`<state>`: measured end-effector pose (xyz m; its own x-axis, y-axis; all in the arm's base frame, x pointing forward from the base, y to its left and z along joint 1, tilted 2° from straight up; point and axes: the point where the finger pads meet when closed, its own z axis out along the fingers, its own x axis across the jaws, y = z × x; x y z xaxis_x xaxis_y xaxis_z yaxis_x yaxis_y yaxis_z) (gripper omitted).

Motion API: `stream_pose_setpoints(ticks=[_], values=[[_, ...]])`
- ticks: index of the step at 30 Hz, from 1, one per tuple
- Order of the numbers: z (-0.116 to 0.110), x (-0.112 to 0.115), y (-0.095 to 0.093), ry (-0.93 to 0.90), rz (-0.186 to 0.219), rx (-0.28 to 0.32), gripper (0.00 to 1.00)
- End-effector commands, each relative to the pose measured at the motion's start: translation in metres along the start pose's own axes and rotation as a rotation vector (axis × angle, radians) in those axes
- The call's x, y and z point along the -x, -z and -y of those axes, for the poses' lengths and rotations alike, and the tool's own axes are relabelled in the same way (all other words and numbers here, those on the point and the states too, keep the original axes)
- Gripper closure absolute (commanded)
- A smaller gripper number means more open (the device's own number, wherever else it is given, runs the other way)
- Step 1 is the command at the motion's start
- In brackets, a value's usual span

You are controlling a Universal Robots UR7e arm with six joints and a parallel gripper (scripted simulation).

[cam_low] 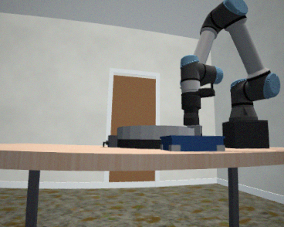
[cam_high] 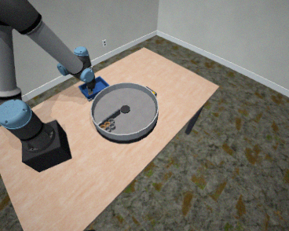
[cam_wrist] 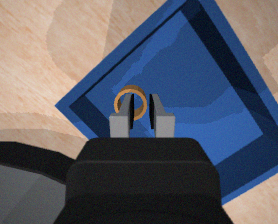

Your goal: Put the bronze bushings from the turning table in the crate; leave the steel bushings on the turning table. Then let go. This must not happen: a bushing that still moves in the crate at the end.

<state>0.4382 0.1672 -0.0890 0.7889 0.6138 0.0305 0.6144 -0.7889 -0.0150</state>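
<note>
Pale grey walls meeting in corner; white baseboard along foot. Small white outlet (cam_high: 104,42) low on one wall. Brown door (cam_low: 134,104) in white frame on wall behind counter (cam_high: 179,76) (cam_low: 83,160) (cam_wrist: 25,65). Counter top light wood grain, dark legs (cam_high: 195,121) (cam_low: 32,198). Floor (cam_high: 226,173) (cam_low: 133,206) mottled grey-green, rusty-brown patches. Light soft; faint shadows across wood.

A plain room, its use unclear: bare walls (cam_high: 226,16) (cam_low: 49,81), brown door (cam_low: 133,108), mottled floor (cam_high: 226,161) (cam_low: 137,208).

Top and exterior watch from afar; wrist faces down close.
</note>
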Motion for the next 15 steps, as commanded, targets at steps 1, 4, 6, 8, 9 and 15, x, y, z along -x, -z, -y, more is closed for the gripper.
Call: stream_pose_setpoints(ticks=[1, 4, 6, 8, 9, 15], values=[[-0.0003, -0.0005, 0.0016, 0.0, -0.001, 0.001, 0.58], [-0.0003, -0.0007, 0.0051, 0.0, -0.001, 0.001, 0.58], [-0.0003, -0.0007, 0.0062, 0.0, -0.001, 0.001, 0.58], [-0.0003, -0.0007, 0.0062, 0.0, -0.001, 0.001, 0.58], [-0.0003, -0.0007, 0.0062, 0.0, -0.001, 0.001, 0.58], [-0.0003, -0.0007, 0.0062, 0.0, -0.001, 0.001, 0.58]])
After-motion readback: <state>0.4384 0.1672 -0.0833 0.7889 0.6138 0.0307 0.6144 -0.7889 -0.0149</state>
